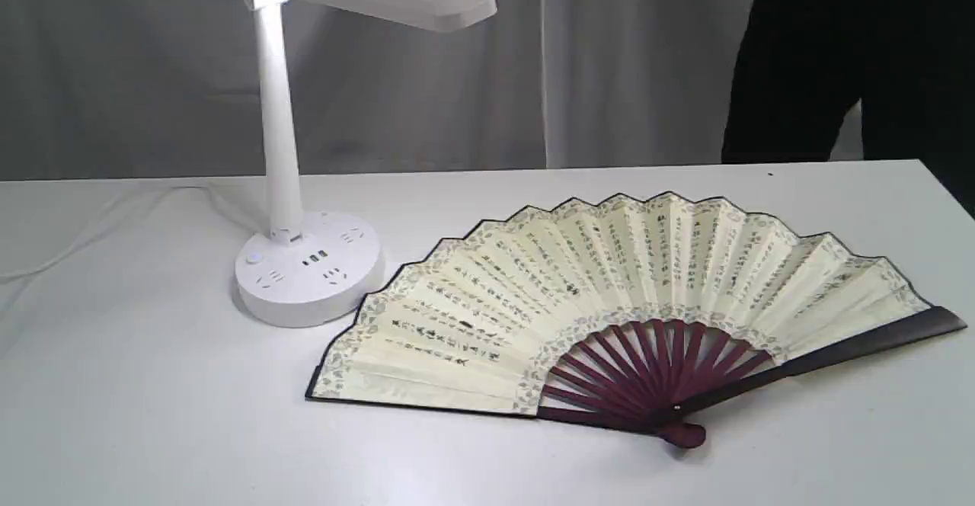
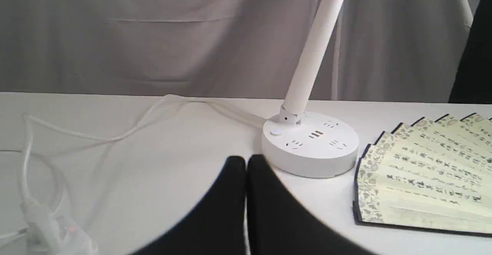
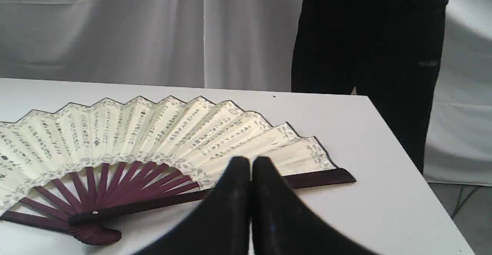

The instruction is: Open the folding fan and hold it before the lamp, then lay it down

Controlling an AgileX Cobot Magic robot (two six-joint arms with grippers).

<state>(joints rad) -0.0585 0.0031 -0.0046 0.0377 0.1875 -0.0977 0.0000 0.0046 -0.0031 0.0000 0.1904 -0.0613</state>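
Grey curtain [image 1: 426, 87] hangs behind the white table [image 1: 137, 407] I work at. Farthest left, a white cord [image 2: 96, 136] trails loose across the top, clear of my reach. My left gripper [image 2: 246, 162] hovers high, pointing level toward the lamp [image 2: 311, 147], its fingers pressed together with nothing between them; I judge this side has nothing to carry. The lamp stands upright, and its flat bar head reaches to the right, which leaves room in front of it for holding something up.

Just beside the base, the folding fan [image 1: 609, 285] lies flat on the table and fully spread, printed leaf up, with the maroon ribs and pivot toward the near edge. I cannot tell whether its left corner touches the base. Lying flat keeps the pleats open without any grip, so I take the laying-down as done.

My right gripper [image 3: 251, 163] hangs above the fan's right guard, closed tight and empty, apart from the wood. At the far right, a person [image 1: 830, 56] in dark clothes stands behind the table.
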